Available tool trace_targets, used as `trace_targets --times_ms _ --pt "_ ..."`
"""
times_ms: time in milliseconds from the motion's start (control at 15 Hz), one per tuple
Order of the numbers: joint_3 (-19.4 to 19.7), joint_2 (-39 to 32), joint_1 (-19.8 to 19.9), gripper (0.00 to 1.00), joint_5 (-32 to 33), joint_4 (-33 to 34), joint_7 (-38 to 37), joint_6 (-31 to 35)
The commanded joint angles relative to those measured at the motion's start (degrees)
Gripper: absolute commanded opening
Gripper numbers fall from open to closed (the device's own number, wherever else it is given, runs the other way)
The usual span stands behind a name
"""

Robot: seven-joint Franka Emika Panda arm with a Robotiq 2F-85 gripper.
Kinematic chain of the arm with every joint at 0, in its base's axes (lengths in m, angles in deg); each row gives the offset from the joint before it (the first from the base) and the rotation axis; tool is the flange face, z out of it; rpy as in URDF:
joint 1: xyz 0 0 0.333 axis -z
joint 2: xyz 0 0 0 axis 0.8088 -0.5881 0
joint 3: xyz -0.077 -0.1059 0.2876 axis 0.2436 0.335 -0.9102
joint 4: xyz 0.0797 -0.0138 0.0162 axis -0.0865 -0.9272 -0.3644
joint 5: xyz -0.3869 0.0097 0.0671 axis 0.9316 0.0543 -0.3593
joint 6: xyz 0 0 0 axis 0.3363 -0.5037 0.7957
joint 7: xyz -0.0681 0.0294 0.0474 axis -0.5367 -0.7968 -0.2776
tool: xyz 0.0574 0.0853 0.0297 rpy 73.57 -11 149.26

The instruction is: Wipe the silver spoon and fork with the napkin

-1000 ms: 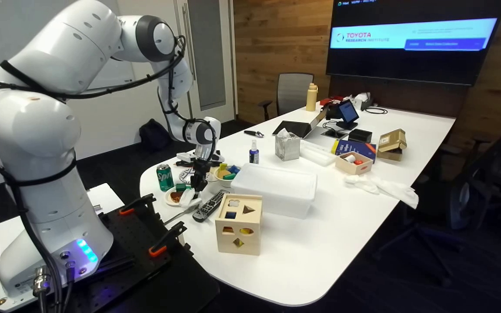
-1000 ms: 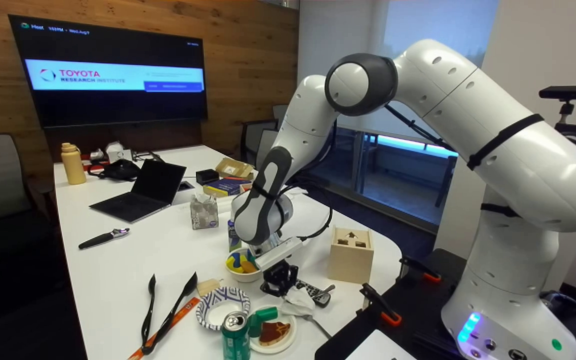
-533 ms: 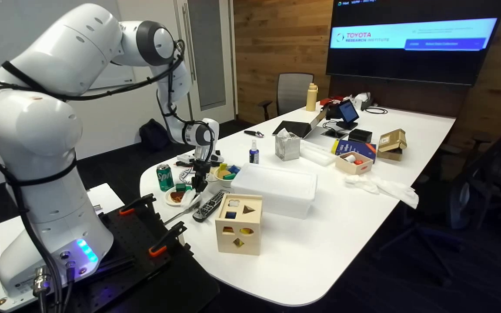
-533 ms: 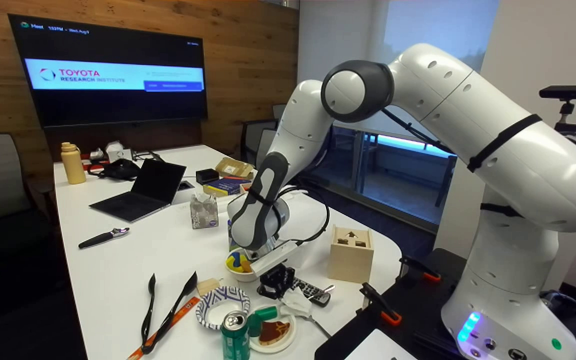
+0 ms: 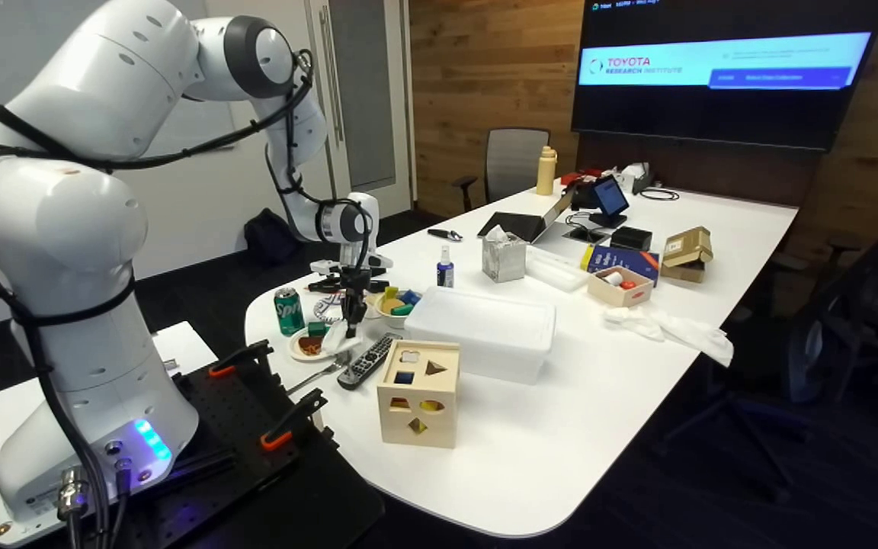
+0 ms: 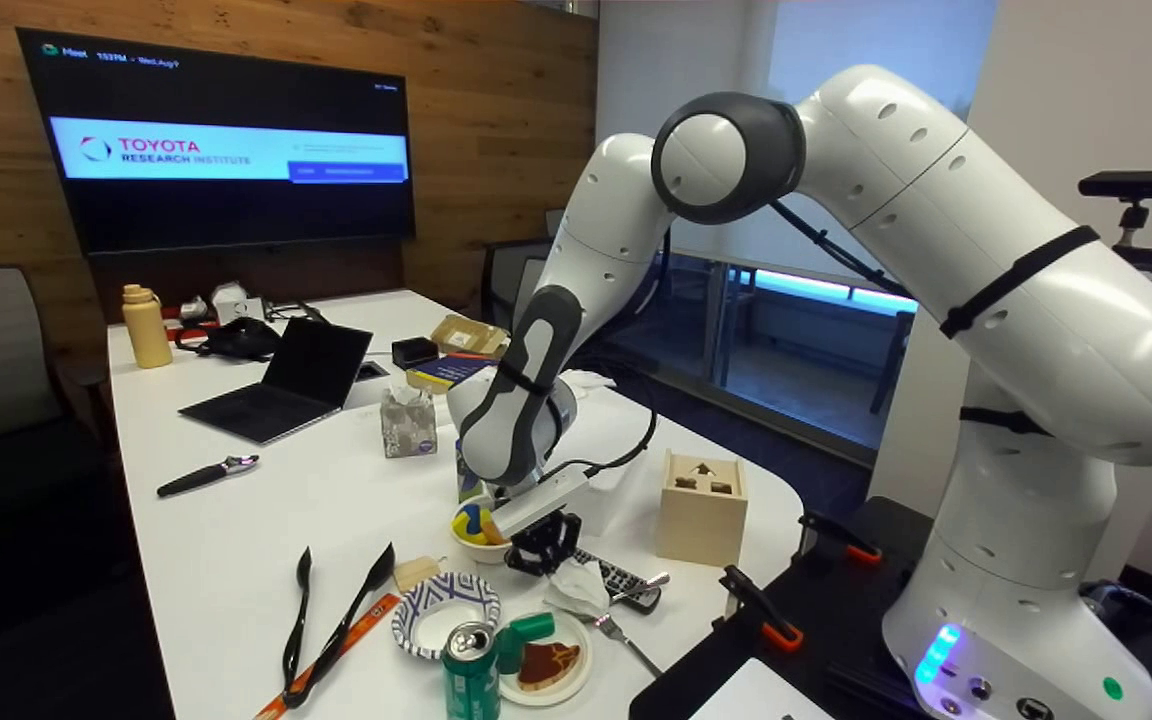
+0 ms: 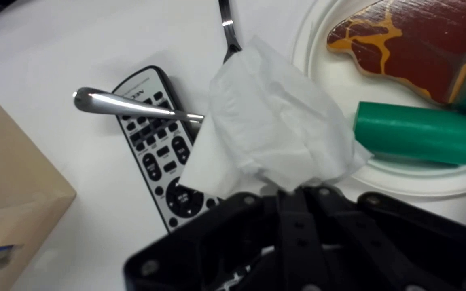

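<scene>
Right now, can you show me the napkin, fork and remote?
Napkin (image 7: 273,119): wrist view, on its crumpled middle.
Fork (image 6: 639,653): in an exterior view, on its handle.
Remote (image 7: 161,159): wrist view, on its button face.

Counter: smooth, faint sheen; napkin: paper, matt, creased; spoon handle: polished metal, glossy; fork, reaching the counter's arm-side edge: shiny metal; remote: plastic; box near the counter's rounded corner: smooth wood, matt; green cylinder: smooth, glossy, material unclear

One napkin, one fork, one silver spoon, two clamps.
</scene>
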Motion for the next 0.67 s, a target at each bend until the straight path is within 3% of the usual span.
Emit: trace_targets --times_ms 0,267,600 --pt "0.6 8.0 -1.2 0.0 2.2 -6.7 -2.3 -0.5" --pt "-0.5 14.3 -0.8 0.0 3.8 -10.5 -1.1 0.7" --pt "-4.5 14.4 -0.2 0.0 7.0 -5.9 3.9 5.4"
